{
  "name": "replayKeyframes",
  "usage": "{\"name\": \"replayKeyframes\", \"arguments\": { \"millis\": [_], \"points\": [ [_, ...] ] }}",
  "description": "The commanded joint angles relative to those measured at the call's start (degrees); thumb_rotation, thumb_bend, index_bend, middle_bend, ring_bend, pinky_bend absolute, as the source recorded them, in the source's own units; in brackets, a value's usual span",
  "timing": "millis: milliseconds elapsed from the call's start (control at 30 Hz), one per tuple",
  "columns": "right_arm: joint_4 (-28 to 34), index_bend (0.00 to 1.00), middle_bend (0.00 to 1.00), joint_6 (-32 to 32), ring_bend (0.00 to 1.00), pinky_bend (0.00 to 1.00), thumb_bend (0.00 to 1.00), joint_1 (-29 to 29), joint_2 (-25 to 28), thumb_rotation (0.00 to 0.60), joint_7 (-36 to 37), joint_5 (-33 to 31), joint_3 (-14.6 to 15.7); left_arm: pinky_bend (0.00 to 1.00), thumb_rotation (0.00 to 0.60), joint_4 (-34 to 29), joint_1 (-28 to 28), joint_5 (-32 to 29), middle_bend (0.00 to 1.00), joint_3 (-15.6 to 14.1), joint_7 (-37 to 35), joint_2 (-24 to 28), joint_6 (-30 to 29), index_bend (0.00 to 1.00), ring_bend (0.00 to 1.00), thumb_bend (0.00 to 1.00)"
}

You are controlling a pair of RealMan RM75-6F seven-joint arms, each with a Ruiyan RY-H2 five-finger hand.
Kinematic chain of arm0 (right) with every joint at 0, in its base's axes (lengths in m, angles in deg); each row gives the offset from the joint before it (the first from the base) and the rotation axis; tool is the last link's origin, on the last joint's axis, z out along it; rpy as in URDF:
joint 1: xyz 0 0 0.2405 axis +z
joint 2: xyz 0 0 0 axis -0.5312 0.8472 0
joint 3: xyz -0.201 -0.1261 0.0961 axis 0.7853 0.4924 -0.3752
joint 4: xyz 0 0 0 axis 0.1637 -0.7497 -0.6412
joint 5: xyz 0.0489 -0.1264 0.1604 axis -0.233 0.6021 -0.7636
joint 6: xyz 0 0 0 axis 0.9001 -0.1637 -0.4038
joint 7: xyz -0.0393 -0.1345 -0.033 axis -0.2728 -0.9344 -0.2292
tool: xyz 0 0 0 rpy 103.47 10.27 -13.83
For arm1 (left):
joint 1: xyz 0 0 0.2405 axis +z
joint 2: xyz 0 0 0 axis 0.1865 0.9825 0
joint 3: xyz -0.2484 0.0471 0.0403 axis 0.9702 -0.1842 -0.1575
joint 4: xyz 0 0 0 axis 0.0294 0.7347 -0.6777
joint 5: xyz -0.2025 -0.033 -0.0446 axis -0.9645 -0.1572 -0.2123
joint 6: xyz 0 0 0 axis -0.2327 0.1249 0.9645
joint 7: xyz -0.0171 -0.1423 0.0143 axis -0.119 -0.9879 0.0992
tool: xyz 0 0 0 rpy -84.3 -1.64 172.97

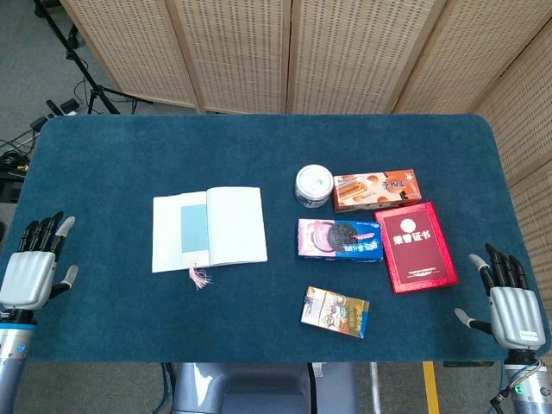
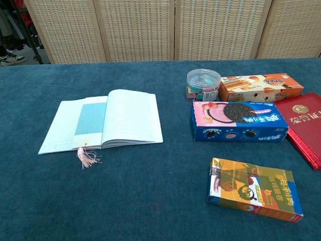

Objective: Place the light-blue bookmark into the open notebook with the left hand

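Observation:
The open notebook [image 1: 209,228] [image 2: 105,121] lies left of the table's middle. The light-blue bookmark [image 1: 193,229] [image 2: 91,118] lies flat on its left page beside the spine, and its pink tassel [image 1: 199,277] [image 2: 88,157] hangs over the near edge onto the cloth. My left hand [image 1: 32,269] is at the table's left edge, far from the notebook, fingers spread, holding nothing. My right hand [image 1: 506,304] is at the near right corner, fingers apart and empty. The chest view shows neither hand.
On the right half of the blue table [image 1: 259,147] stand a round plastic tub [image 1: 314,185], an orange biscuit box [image 1: 377,190], an Oreo box [image 1: 340,239], a red certificate book [image 1: 417,246] and a small snack box [image 1: 335,312]. Wicker screens stand behind.

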Motion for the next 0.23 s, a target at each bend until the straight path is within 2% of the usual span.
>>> {"name": "replayKeyframes", "arguments": {
  "millis": [33,233],
  "points": [
    [-0.02,0.12,0.0,0.78,0.0,0.0,0.1,0.34,-0.12,0.6,-0.62,-0.02,0.28,0.0,0.6,0.19,0.53,0.89,0.0,0.76,0.69,-0.01,0.68,0.0,0.0,0.37],
    [0.14,0.12,0.0,0.74,0.0,0.0,0.1,0.39,-0.22,0.6,-0.94,0.14,0.45,0.0,0.6,0.14,1.24,2.22,0.0,1.78,1.06,-0.21,1.79,0.0,0.0,0.38]
  ]
}}
